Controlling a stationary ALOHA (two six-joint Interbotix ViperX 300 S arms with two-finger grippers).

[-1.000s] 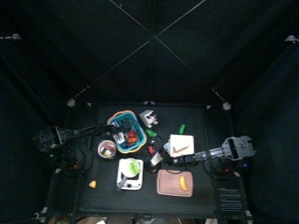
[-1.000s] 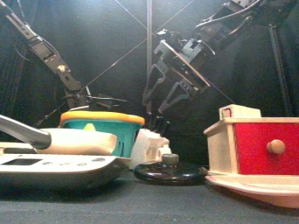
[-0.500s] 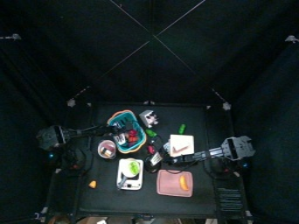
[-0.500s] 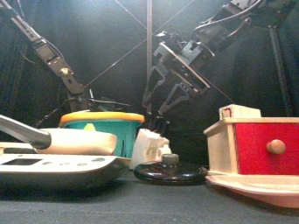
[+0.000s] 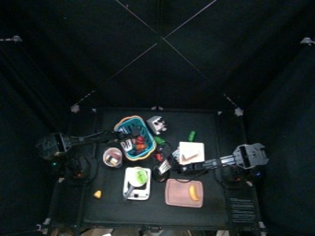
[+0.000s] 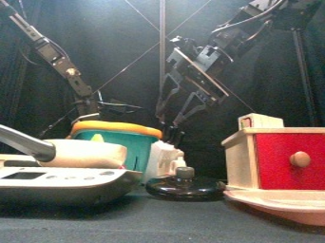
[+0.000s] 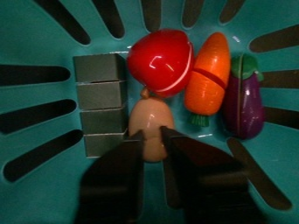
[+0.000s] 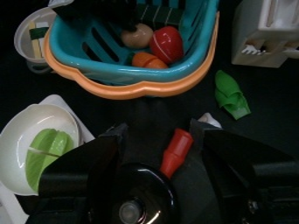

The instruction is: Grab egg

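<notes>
The egg [image 7: 149, 114] is tan and lies in the teal basket [image 7: 47, 52] beside a red tomato [image 7: 160, 59], a carrot [image 7: 207, 74], an eggplant [image 7: 243, 96] and a grey block [image 7: 103, 105]. My left gripper [image 7: 152, 137] reaches down into the basket, its two jaws open just over the egg. In the right wrist view the egg [image 8: 138, 35] shows under the left gripper [image 8: 117, 12]. My right gripper [image 8: 162, 144] hangs open in front of the basket [image 8: 128, 61], above a red chilli [image 8: 177, 153] and a black lid [image 8: 138, 203].
From the front, the basket [image 6: 114, 135] stands left of centre, behind a grey tray [image 6: 51, 180]. The black lid [image 6: 184, 184] sits in the middle and a red drawer box [image 6: 286, 157] at the right. A white bowl [image 8: 26, 153] with green slices and a green vegetable [image 8: 230, 94] lie near the basket.
My left gripper's jaws have narrowed slightly over the egg inside the basket. The basket has shifted slightly in the front view. The right arm has not moved.
</notes>
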